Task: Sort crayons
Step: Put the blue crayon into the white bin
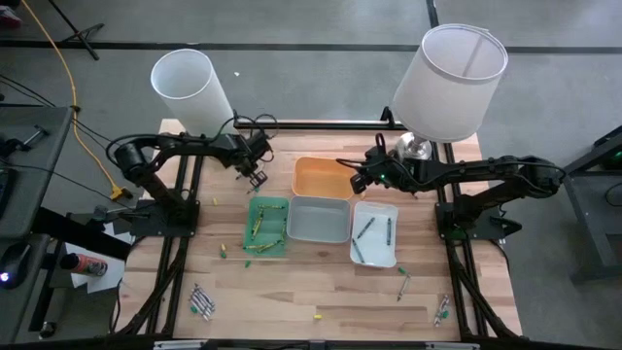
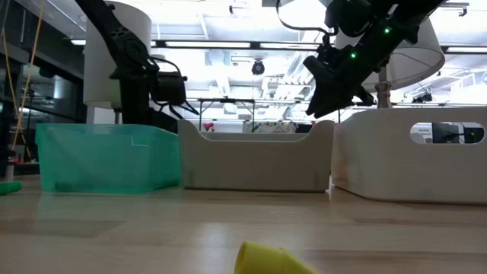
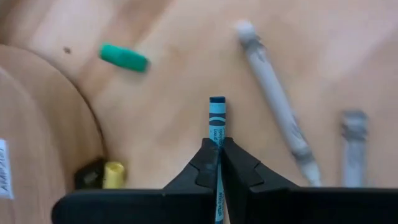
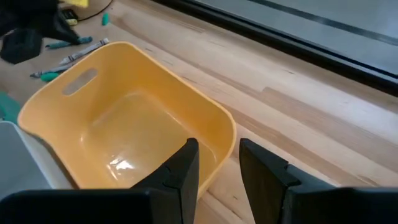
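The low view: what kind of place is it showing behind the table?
Probably a robotics lab or workshop: a wooden table with two mounted arms, lamp shades beside it, and an open industrial ceiling behind.

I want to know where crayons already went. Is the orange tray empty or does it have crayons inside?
Empty. In the right wrist view the orange tray shows only its bare, shiny bottom, with no crayon inside; the high view agrees.
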Motion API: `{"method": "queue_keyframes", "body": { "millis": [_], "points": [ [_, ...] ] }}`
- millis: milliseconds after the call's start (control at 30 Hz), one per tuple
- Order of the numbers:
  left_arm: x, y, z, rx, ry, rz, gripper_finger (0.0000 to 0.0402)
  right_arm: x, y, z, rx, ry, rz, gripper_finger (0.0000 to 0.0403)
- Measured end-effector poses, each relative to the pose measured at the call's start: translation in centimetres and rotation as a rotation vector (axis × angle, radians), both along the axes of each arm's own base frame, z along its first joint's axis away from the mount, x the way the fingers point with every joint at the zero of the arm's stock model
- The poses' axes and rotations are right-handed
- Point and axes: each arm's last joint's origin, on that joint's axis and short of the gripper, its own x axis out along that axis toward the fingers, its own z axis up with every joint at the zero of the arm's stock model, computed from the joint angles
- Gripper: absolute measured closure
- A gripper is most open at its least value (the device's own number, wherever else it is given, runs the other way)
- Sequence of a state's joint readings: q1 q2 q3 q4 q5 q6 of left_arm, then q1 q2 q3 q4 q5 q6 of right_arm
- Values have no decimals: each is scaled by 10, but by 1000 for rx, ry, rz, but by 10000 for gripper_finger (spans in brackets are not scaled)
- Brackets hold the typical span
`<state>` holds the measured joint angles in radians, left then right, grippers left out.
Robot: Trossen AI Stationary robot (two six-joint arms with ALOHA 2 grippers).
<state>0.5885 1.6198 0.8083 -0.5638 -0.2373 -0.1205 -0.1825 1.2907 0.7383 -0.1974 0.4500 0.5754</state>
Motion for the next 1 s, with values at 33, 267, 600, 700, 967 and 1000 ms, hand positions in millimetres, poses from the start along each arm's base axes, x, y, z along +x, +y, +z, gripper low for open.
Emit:
{"method": "queue_keyframes", "body": {
  "millis": [33,267,600,700,967,1000],
  "points": [
    [0,-3,2,-2,7,-10,401,0,0,0,-7,5,3,293],
    [0,-19,38,103,-120,-19,401,0,0,0,-32,29,30,293],
    [12,-64,109,332,-674,-180,401,7,4,6,-145,50,260,293],
    [18,-78,117,410,-899,-311,401,15,10,14,-217,-15,383,293],
    [18,-104,98,413,-1374,-552,401,29,37,34,-312,-246,737,293],
    [18,-107,94,409,-1389,-565,401,30,42,35,-323,-256,765,293]
  ]
}}
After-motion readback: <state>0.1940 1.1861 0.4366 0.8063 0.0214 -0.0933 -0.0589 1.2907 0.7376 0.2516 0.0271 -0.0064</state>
